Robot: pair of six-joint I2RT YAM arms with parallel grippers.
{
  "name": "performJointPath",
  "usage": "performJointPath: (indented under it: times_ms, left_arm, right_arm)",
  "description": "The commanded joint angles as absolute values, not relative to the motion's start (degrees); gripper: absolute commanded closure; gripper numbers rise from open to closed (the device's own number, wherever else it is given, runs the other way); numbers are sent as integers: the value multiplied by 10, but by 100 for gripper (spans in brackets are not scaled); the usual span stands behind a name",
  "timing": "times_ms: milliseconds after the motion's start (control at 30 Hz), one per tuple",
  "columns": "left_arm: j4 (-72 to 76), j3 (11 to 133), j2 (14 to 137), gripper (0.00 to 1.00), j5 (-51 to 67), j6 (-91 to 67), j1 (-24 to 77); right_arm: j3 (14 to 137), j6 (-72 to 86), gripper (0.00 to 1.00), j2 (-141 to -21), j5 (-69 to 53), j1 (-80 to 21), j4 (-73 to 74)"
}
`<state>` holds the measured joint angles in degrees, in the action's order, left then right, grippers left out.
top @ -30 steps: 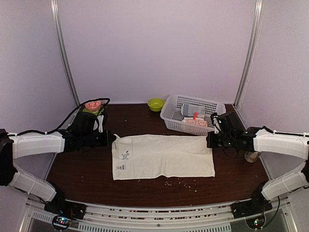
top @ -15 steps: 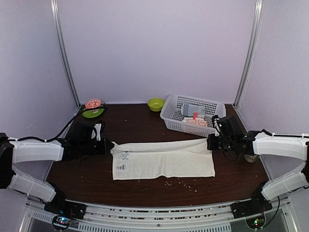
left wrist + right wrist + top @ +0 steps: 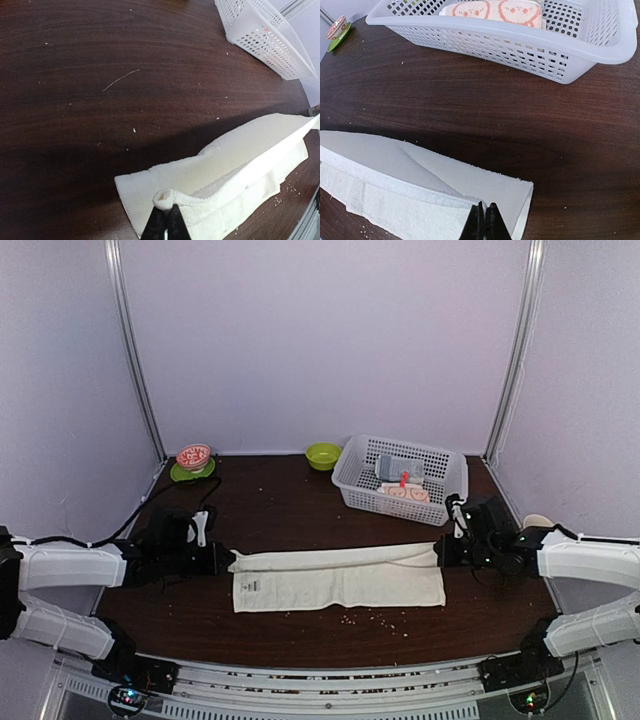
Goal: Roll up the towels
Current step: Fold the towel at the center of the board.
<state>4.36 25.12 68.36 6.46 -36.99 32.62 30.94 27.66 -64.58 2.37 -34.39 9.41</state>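
left gripper: fingers pinched together on the left end of the plain cream towel's raised edge; in the left wrist view the cloth bunches right at the fingertips.
right gripper: jaws clamped on the right end of the same edge, low over the table; seen closed on the cloth in the right wrist view.
table: dark wood, pale crumbs scattered along the near side.
plain cream towel: stretched lengthwise between the two grippers, its far edge doubled over towards the near edge.
basket: white plastic mesh, back right, well apart from the plain towel.
patterned towel: cream with orange-pink faces, lying inside the basket.
green bowl: just left of the basket.
cup: pink, on a green saucer, far left.
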Motion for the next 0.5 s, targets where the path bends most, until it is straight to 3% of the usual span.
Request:
performJointPath:
  times_ms: [0,467]
  left_arm:
    - [28,243,666,100,63,-369,337]
    - [4,214,653,100,53,-381,384]
  right_arm:
    - [292,291,100,-626,32,-351,121]
    - [263,316,100,-616,42,-377,130]
